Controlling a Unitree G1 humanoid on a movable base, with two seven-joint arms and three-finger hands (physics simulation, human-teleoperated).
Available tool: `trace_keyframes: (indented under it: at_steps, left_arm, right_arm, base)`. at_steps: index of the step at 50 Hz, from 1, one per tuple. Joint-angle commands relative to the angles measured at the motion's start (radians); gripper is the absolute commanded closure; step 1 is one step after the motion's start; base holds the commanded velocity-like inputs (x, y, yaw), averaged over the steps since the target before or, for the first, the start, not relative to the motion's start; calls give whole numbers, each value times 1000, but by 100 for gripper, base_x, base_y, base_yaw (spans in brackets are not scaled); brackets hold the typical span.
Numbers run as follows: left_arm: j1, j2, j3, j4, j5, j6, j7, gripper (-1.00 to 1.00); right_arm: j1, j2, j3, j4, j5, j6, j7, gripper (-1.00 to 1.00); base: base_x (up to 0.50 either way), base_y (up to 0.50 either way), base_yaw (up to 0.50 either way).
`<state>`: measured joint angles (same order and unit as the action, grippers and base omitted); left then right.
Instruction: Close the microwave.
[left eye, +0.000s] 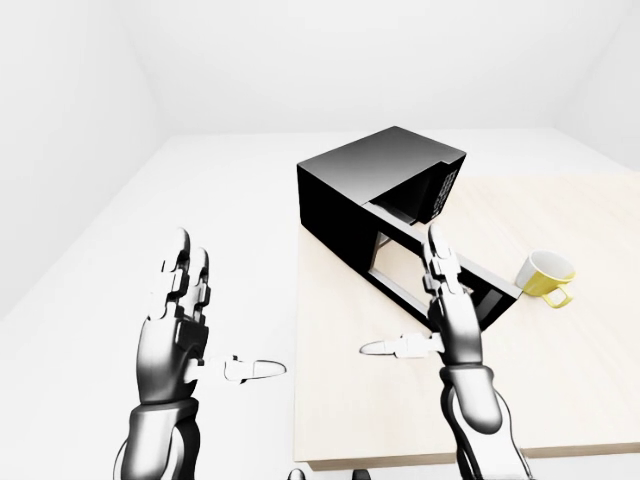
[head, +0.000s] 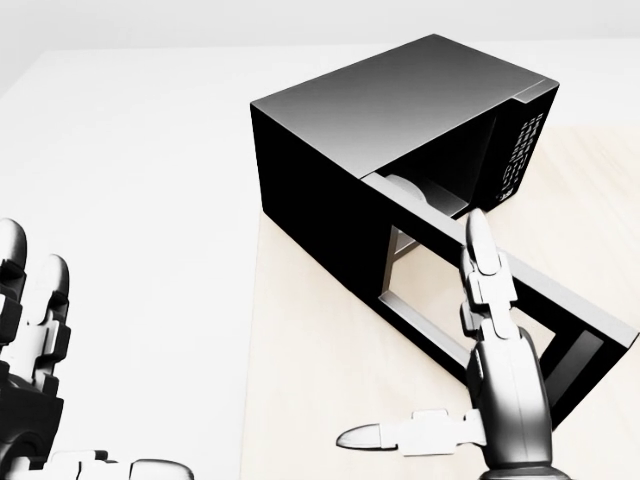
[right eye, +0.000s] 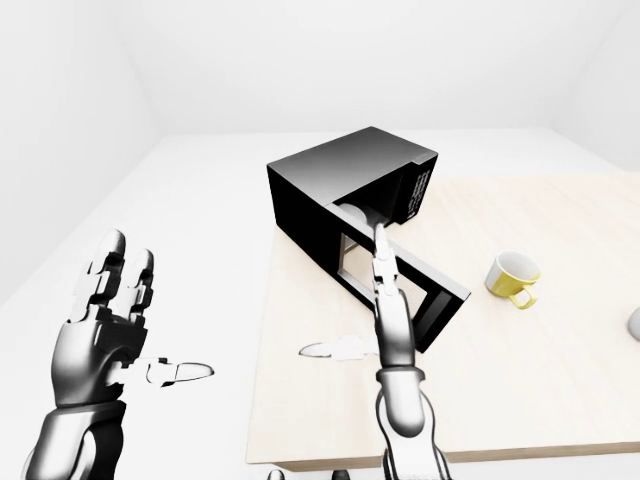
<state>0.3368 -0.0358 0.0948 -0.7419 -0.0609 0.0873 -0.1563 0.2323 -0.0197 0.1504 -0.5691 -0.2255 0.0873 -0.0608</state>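
Low in the frame's centre, the right hand (left eye: 440, 320) is raised before the open microwave door (head: 500, 310).

Its fingers are spread straight, thumb out to the left, holding nothing; whether it touches the door I cannot tell. The left hand (left eye: 180, 320), lower left, is likewise spread and empty, off the table (left eye: 560, 400). The black microwave (left eye: 375, 185) sits at the table's upper left corner, door swung wide toward a yellow mug (left eye: 545, 275). Closing looks not yet done; the door must be pushed shut.
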Motion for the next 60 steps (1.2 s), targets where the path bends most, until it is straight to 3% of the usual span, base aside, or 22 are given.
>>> trace_keyframes:
  at_steps: [1,13,20,34,42,48,60]
  left_arm:
    - [1,0,-4,5,2,0,2,-100]
    - [-2,2,-6,9,4,0,6,-100]
    - [-5,4,-9,17,8,0,8,-100]
    - [2,4,-13,8,8,0,7,-100]
    - [11,5,-24,9,14,0,9,-100]
    - [5,6,-18,10,9,0,9,-100]
    - [7,6,-23,13,13,0,9,-100]
  right_arm:
    - [-52,12,-13,175,4,0,-7,-100]
    - [-155,26,-58,464,21,-107,-18,-100]
    - [-187,30,-75,552,25,-141,-20,-100]
    - [-203,32,-84,587,28,-156,-26,-100]
    - [-238,32,-98,614,32,-153,-38,-100]
    - [-283,33,-104,628,32,-132,-44,-100]
    - [-385,22,-134,722,42,-135,-59,-100]
  base:
    - [0,0,0]
    - [0,0,0]
    - [0,0,0]
    - [0,0,0]
    - [0,0,0]
    - [0,0,0]
    - [0,0,0]
